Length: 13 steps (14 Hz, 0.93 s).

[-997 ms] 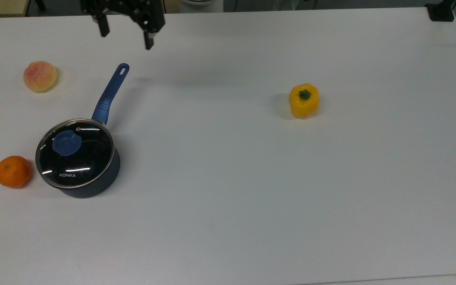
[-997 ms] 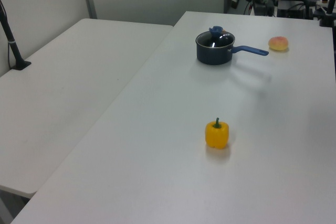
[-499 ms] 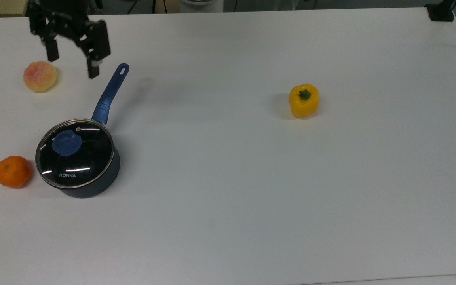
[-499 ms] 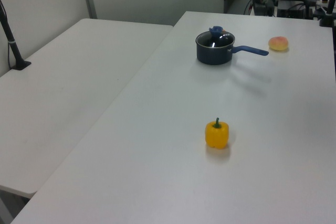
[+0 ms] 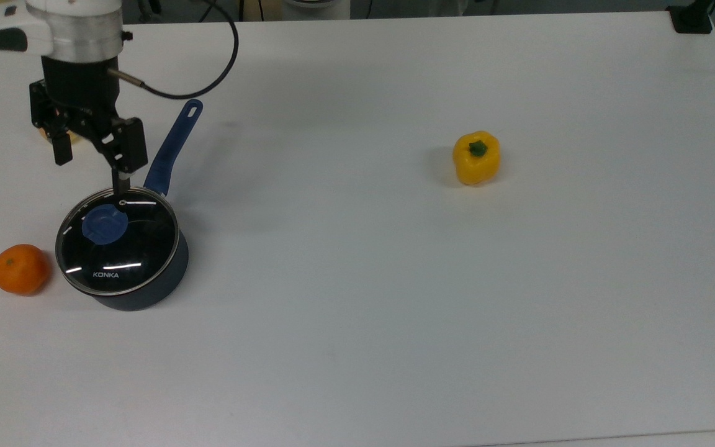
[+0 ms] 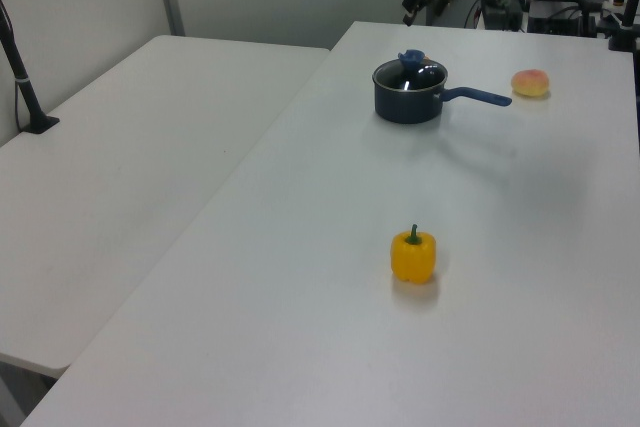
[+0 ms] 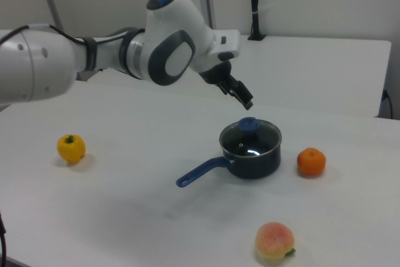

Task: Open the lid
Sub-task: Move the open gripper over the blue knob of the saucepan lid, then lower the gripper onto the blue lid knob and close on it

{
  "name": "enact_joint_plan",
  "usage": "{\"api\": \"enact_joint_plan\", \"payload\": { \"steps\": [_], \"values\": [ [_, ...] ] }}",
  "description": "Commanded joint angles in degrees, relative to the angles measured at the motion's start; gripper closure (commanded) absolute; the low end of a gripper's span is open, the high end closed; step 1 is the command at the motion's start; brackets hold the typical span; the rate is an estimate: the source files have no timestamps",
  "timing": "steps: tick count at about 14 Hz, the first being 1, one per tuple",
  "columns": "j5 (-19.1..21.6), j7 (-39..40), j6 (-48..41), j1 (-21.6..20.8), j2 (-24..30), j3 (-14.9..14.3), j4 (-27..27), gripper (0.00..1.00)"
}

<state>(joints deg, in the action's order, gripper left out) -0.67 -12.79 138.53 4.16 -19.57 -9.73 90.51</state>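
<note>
The lid (image 5: pixel 123 248), clear glass with a metal rim and white "KONKA" lettering, sits shut on the dark saucepan (image 5: pixel 146 293). Its blue knob (image 5: pixel 103 225) stands at the centre. In the top view my gripper (image 5: pixel 90 166) hangs open just beyond the lid's far edge, apart from the knob, one finger close to the rim near the blue handle (image 5: pixel 172 144). The right view has the gripper (image 7: pixel 240 94) above and left of the knob (image 7: pixel 248 123), not touching it. In the left view the gripper (image 6: pixel 415 2) is above the lid (image 6: pixel 410 74).
An orange (image 5: pixel 20 269) lies close to the saucepan on the top view's left. A peach (image 7: pixel 274 242) lies beyond the handle, mostly behind my gripper in the top view. A yellow bell pepper (image 5: pixel 476 157) stands far off on the white table (image 5: pixel 395 310).
My gripper has travelled from the table's far edge toward the top view's left and down, coming over the peach and ending near the lid's far rim. The lid and saucepan have not moved.
</note>
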Motion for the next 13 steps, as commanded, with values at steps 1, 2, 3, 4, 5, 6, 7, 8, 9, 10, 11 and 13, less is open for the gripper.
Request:
{"api": "enact_joint_plan", "payload": {
  "steps": [1, 2, 3, 4, 5, 6, 7, 8, 9, 10, 11, 13],
  "values": [
    [-1.1, -1.6, 2.0, 0.1, -4.5, -0.4, -3.3, 0.0],
    [-1.3, -1.6, 3.6, 0.1, -6.2, -0.5, -3.4, 0.0],
    [-2.0, -1.7, 5.1, 0.1, -7.1, -0.4, -3.4, 0.0],
    [-2.4, -2.1, 6.5, 0.1, -7.8, -0.4, -3.4, 0.0],
    [-2.8, -2.9, 7.4, 0.1, -8.5, -0.4, -3.4, 0.0],
    [-3.9, -3.5, 8.0, 0.1, -8.9, -0.5, -3.3, 0.0],
    [-4.7, -3.6, 8.1, 0.1, -9.3, -0.4, -3.3, 0.0],
    [-5.0, -3.7, 8.1, 0.1, -9.3, -0.4, -3.3, 0.0],
    [-5.0, -3.7, 8.2, 0.1, -9.3, -0.4, -3.3, 0.0],
    [-5.0, -3.7, 8.2, 0.1, -9.5, -0.4, -3.3, 0.0],
    [-5.0, -3.7, 8.2, 0.1, -9.5, -0.4, -3.3, 0.0],
    [-5.2, -3.6, 8.2, 0.3, -9.5, -0.4, -3.1, 0.0]
  ]
}}
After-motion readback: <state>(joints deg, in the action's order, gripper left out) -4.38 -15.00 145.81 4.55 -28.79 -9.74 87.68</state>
